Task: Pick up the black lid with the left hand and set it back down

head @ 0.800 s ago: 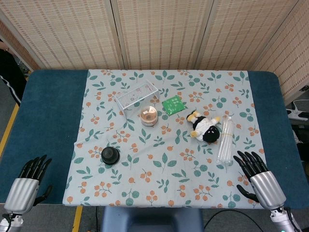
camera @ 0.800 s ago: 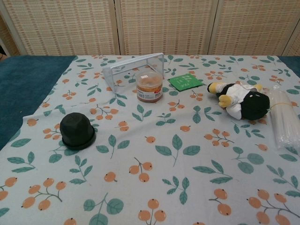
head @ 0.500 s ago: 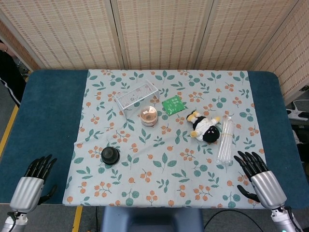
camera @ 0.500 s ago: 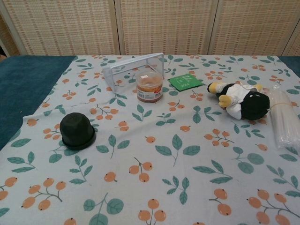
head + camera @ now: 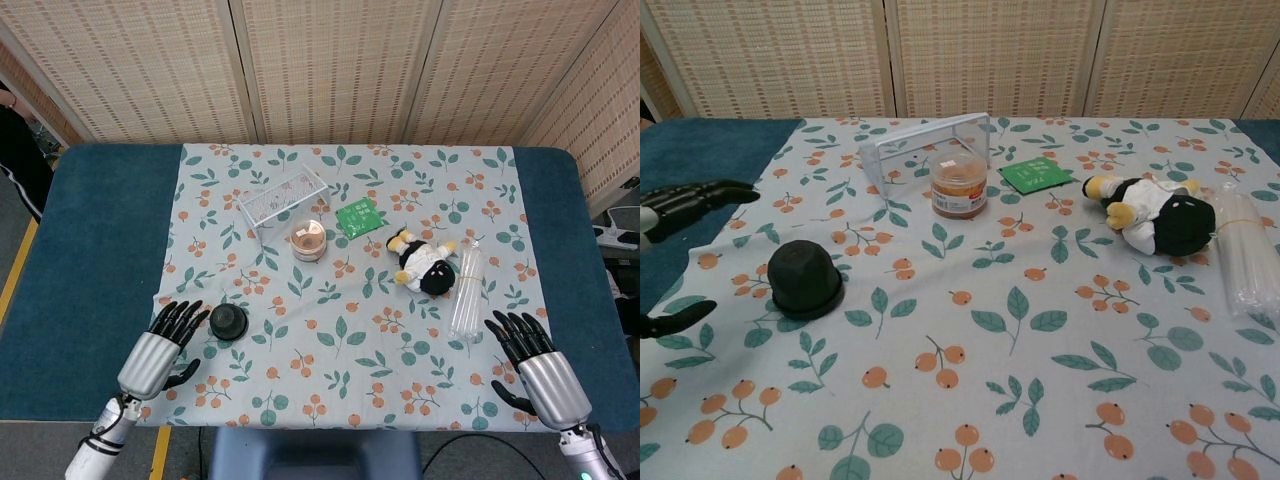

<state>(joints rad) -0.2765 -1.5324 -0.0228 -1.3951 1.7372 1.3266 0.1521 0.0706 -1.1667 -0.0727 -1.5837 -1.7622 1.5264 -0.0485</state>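
Note:
The black lid [image 5: 228, 321] is a small round dome sitting on the leaf-patterned cloth at the near left; the chest view shows the black lid [image 5: 804, 279] standing alone. My left hand [image 5: 162, 349] hovers just left of it, fingers spread and holding nothing, a small gap from the lid. In the chest view the left hand [image 5: 680, 214] enters from the left edge, fingers above and thumb below, not touching the lid. My right hand [image 5: 530, 362] stays open at the near right corner, far from the lid.
A clear rack [image 5: 284, 198], an orange jar [image 5: 309, 240] and a green packet [image 5: 359, 217] sit at the back centre. A plush toy [image 5: 424, 262] and a clear straw bundle [image 5: 467, 286] lie on the right. The blue table edge [image 5: 90, 250] runs on the left.
My left hand has swung in from the near left corner toward the lid and now shows in the chest view. The lid and the right hand have not moved.

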